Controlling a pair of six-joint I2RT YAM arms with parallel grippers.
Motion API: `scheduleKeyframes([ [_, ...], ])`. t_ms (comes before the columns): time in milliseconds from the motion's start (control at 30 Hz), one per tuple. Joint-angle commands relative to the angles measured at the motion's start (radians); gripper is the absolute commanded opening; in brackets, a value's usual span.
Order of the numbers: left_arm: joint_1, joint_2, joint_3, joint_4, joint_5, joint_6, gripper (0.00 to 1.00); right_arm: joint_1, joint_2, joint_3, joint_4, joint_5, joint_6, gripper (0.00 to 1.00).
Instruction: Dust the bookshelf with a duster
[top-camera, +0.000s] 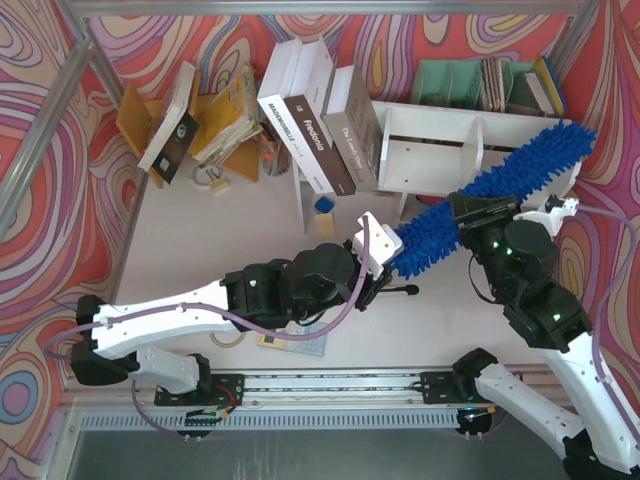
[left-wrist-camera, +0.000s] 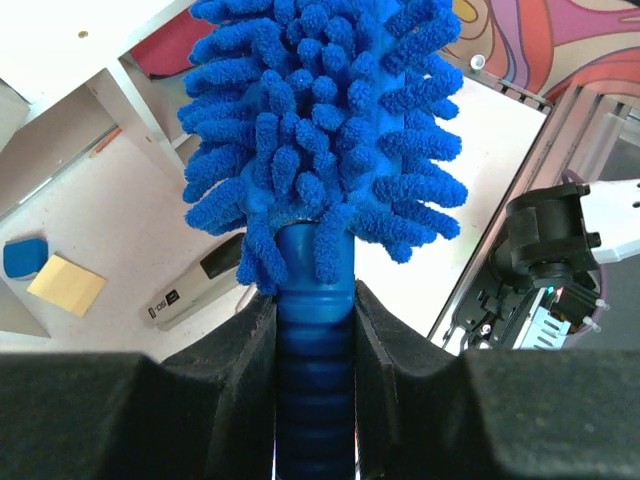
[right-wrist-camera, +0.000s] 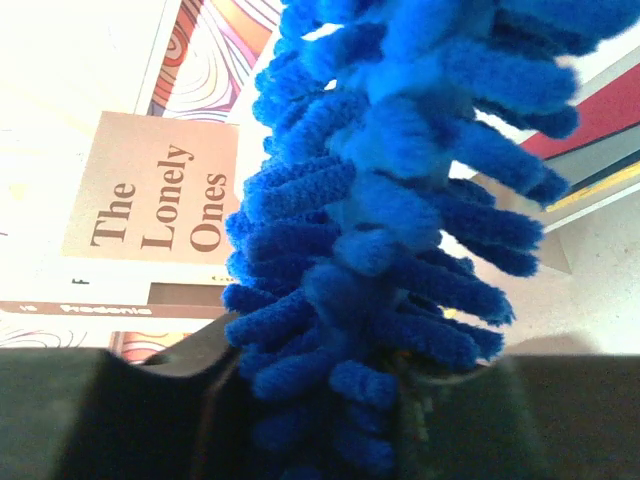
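Note:
The duster (top-camera: 520, 165) is a long, fluffy bright-blue strip lying diagonally in front of the white bookshelf (top-camera: 430, 150), its tip reaching the shelf's right end. My left gripper (top-camera: 388, 262) is shut on the ribbed blue handle (left-wrist-camera: 315, 340), which sits between both pads (left-wrist-camera: 258, 350) in the left wrist view. My right gripper (top-camera: 478, 212) is closed round the middle of the fluffy head (right-wrist-camera: 390, 180), with the blue strands pressed between its dark fingers (right-wrist-camera: 180, 400). The shelf's central divider (top-camera: 478, 135) shows behind the duster.
Large books (top-camera: 310, 120) lean against the shelf's left side. A green file organiser (top-camera: 470, 80) stands behind it and a yellow wooden rack (top-camera: 225, 130) with books at the back left. A stapler (left-wrist-camera: 195, 290) and yellow notes (left-wrist-camera: 65, 285) lie on the table.

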Motion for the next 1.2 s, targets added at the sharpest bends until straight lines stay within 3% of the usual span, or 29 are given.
scheduleKeyframes([
  [0,0.000,-0.025,-0.025,0.098,-0.021,-0.002,0.00,0.002,0.001,-0.004,-0.038,0.050,0.073,0.36],
  [133,0.000,-0.026,-0.031,0.090,-0.053,-0.010,0.15,0.002,-0.008,-0.011,-0.062,0.053,0.126,0.23],
  [267,-0.001,-0.049,-0.036,0.085,-0.132,-0.017,0.49,0.002,-0.032,-0.012,-0.196,0.106,0.288,0.15],
  [467,0.000,-0.133,-0.049,0.066,-0.214,0.022,0.75,0.001,-0.088,-0.071,-0.256,0.135,0.411,0.11],
  [500,-0.001,-0.146,-0.052,0.060,-0.226,0.032,0.81,0.002,-0.091,-0.076,-0.262,0.136,0.428,0.11],
  [533,-0.001,-0.164,-0.054,0.058,-0.242,0.041,0.96,0.002,-0.096,-0.083,-0.262,0.134,0.439,0.11],
  [867,0.003,-0.390,-0.194,0.175,-0.467,0.154,0.99,0.001,-0.141,-0.172,-0.332,0.096,0.629,0.12],
  [1167,0.005,-0.456,-0.286,0.188,-0.523,0.154,0.98,0.002,-0.119,-0.322,-0.236,0.044,0.720,0.11],
])
